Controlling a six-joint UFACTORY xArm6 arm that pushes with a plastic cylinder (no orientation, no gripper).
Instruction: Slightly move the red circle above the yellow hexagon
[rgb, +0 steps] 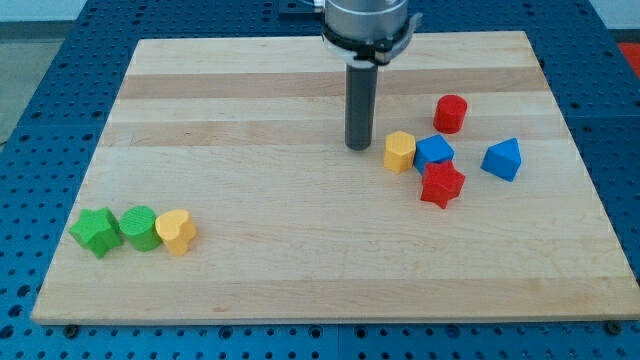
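The red circle is a short red cylinder at the view's right, up and to the right of the yellow hexagon. My tip rests on the board just left of the yellow hexagon, a small gap apart. The red circle is well to the right of my tip.
A blue block touches the yellow hexagon's right side, with a red star below it and a blue triangle further right. At the view's lower left sit a green star, a green circle and a yellow heart. The wooden board lies on a blue pegboard.
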